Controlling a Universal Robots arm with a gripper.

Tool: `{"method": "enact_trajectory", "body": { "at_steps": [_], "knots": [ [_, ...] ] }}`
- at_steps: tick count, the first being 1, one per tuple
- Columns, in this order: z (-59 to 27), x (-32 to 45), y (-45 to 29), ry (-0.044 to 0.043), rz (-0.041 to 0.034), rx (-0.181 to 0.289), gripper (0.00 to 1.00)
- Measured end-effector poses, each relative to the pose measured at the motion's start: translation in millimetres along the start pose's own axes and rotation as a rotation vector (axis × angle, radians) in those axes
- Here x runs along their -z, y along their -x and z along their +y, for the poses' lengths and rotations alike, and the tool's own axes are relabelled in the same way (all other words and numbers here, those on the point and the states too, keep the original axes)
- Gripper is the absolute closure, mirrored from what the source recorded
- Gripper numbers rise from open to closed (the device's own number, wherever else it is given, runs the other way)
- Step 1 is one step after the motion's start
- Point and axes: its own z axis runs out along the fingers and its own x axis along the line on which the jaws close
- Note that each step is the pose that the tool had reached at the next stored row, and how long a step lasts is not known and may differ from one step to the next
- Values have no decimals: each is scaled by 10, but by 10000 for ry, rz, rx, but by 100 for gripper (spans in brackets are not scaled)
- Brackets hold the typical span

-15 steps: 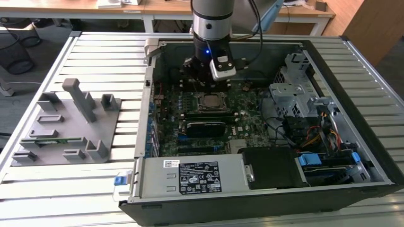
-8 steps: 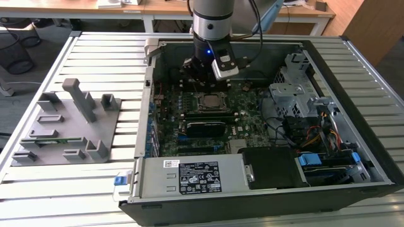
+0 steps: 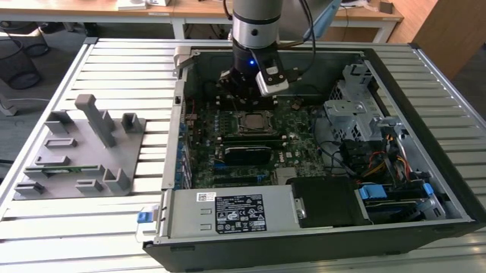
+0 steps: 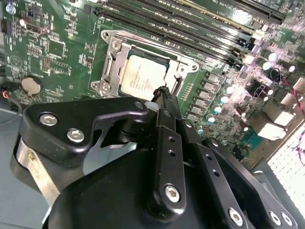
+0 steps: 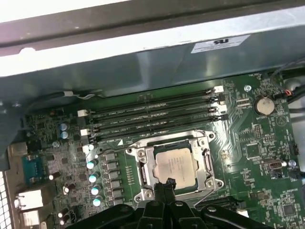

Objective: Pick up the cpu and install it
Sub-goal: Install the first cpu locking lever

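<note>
Cpu (image 5: pixel 175 168) sat seated in socket (image 5: pixel 209 164) in both wrist views; gripper (image 5: pixel 167 183) hovered above it, fingers pressed together, empty. Exterior view added the grey fixture tray (image 3: pixel 76 153).

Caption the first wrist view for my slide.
Gripper poised above the shiny silver square cpu seated in its metal-framed socket on the green motherboard.

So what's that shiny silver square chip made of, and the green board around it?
The shiny silver square chip looks like it has a metal top with a brushed, pale sheen: it reflects light softly. The green board looks like hard glossy circuit board, probably resin, studded with tiny metal parts. The gripper hovers just above the chip.
</note>
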Motion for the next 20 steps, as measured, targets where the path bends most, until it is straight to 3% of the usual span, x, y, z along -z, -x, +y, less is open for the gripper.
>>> {"method": "enact_trajectory", "body": {
  "at_steps": [5,12,17,20],
  "knots": [
    [-10,1,-53,19,13,376,89],
    [-42,3,-242,29,-8,403,89],
    [-44,2,-253,35,15,1059,89],
    [-49,2,-278,48,11,1165,89]
  ]
}}
